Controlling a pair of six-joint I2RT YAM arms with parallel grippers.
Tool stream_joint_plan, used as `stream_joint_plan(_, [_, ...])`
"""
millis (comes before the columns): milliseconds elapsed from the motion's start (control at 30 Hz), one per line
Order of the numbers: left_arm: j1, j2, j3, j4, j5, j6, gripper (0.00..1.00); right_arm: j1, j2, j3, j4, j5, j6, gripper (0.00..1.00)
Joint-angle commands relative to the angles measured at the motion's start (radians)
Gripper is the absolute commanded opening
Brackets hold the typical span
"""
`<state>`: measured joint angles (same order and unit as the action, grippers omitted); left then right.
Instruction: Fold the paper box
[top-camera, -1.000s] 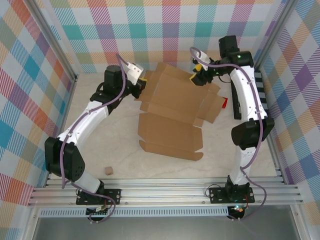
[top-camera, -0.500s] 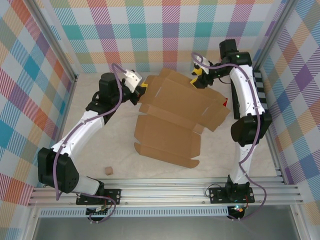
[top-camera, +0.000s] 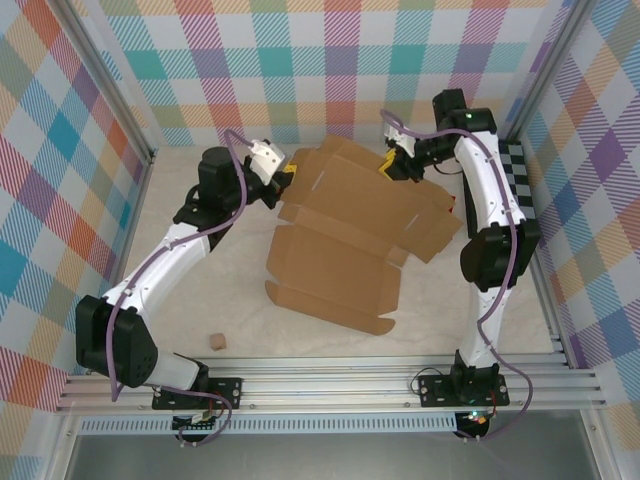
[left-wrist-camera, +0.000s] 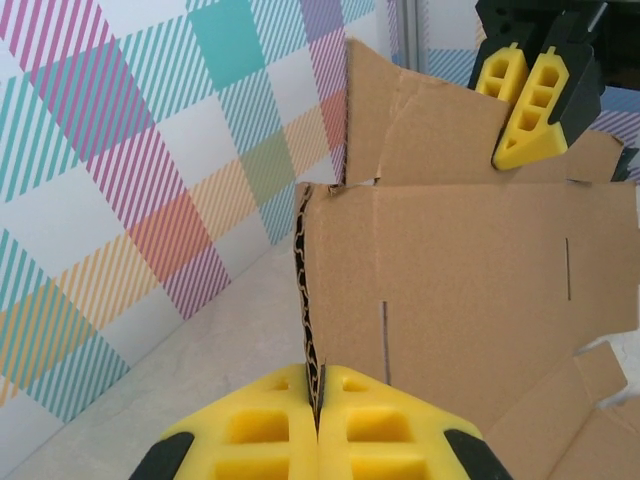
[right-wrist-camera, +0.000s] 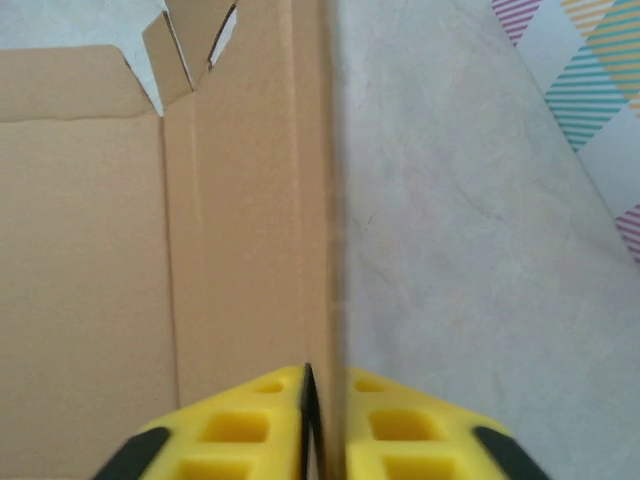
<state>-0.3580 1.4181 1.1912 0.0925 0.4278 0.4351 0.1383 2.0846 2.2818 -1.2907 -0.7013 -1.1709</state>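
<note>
Paper box (top-camera: 345, 240) clamped at both far edges
Left gripper (left-wrist-camera: 316, 400), ten o'clock, and right gripper (right-wrist-camera: 312, 395), one o'clock, both clenched on it, the left about to let go, the right to hold on.

We're looking down into a robotics lab test cell. Two white machines, the left arm (top-camera: 165, 255) and the right arm (top-camera: 490, 195), are bolted side by side to aluminium rails (top-camera: 330, 390) at the near edge of a pale tabletop (top-camera: 235, 310). Bright plaid panels (top-camera: 330, 70) wall the workspace in on three sides, and a black-and-white checkered board (top-camera: 522, 170), the kind that looks like a camera target, sits by the right-hand wall.
</note>
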Motion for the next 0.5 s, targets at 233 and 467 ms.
stream_joint_plan(233, [0.038,-0.039,-0.065,0.178,-0.309,-0.296,0.58,0.036,-0.082,0.016,-0.011,0.072,0.077,0.00])
stream_joint_plan(467, [-0.016,-0.176,-0.120,0.263,-0.187,-0.263,0.61,0.117,-0.105,0.054,-0.050,0.252,0.202,0.00])
